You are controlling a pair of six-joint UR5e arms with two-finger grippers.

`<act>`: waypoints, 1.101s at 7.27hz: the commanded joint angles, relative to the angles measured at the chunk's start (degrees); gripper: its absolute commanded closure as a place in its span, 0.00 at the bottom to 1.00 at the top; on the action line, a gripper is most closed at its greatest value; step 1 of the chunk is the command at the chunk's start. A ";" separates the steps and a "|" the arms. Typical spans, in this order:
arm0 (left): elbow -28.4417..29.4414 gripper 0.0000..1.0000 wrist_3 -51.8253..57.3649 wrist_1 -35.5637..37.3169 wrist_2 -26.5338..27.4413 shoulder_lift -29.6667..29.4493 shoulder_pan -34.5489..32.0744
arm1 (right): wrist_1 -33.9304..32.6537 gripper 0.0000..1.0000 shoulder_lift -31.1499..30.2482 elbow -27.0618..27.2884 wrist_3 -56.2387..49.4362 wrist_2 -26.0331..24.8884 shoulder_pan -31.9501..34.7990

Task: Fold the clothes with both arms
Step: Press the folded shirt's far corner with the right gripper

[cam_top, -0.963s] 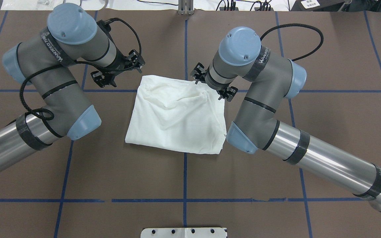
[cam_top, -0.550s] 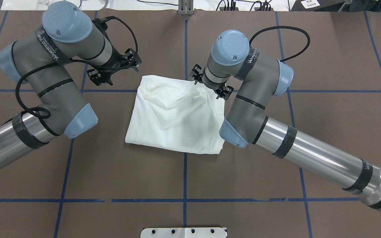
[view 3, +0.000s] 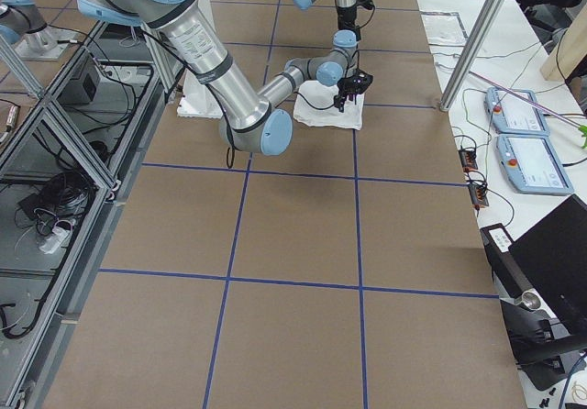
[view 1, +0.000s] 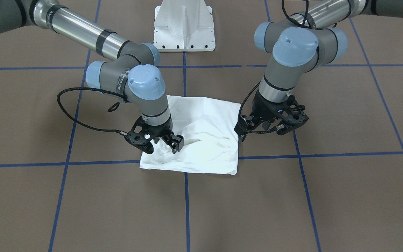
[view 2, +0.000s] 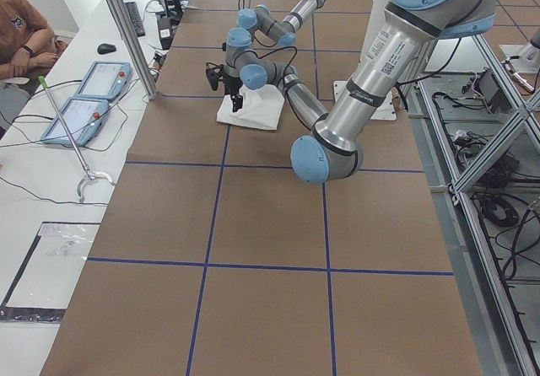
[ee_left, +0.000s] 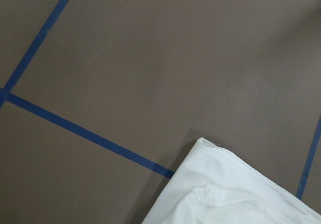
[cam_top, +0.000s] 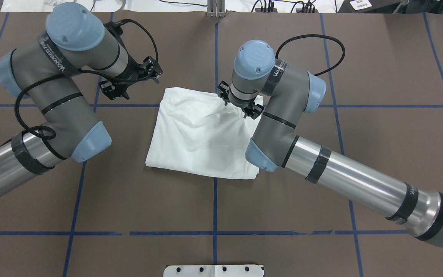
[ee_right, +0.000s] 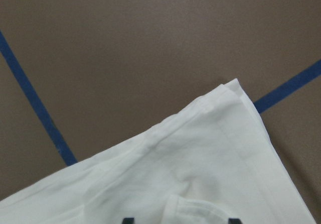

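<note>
The white shirt (cam_top: 202, 142) lies folded in a rough square on the brown table, plain side up; no printed text shows. It also shows in the front view (view 1: 205, 140). My right gripper (cam_top: 238, 107) is low over the shirt's far right part. In the right wrist view its two fingertips stand apart, with a puckered fold of the shirt (ee_right: 200, 163) between them. In the front view the right gripper (view 1: 163, 148) touches the cloth. My left gripper (cam_top: 135, 84) hangs open above bare table beside the shirt's far left corner (ee_left: 235, 194), apart from it.
The white pedestal base (view 1: 184, 26) stands at the robot's side of the table. Blue tape lines (cam_top: 215, 231) cross the brown surface. A side desk with tablets (view 2: 93, 98) and a seated person (view 2: 25, 30) lie beyond the table's far edge.
My right arm has lowered its gripper toward the shirt's far right part. My left arm has drawn slightly left, away from the shirt.
</note>
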 commanded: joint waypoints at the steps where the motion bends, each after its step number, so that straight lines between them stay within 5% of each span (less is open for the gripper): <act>1: -0.05 0.00 0.00 -0.01 0.07 0.01 0.08 | -0.03 0.96 0.00 -0.08 -0.43 -0.04 -0.37; 6: -1.02 0.00 0.00 0.08 -0.02 0.27 0.00 | -0.64 1.00 -0.27 0.88 -0.43 0.31 0.07; 8: -1.02 0.00 0.00 -0.01 -0.02 0.27 0.00 | -11.30 1.00 -0.09 2.11 -0.43 1.53 2.78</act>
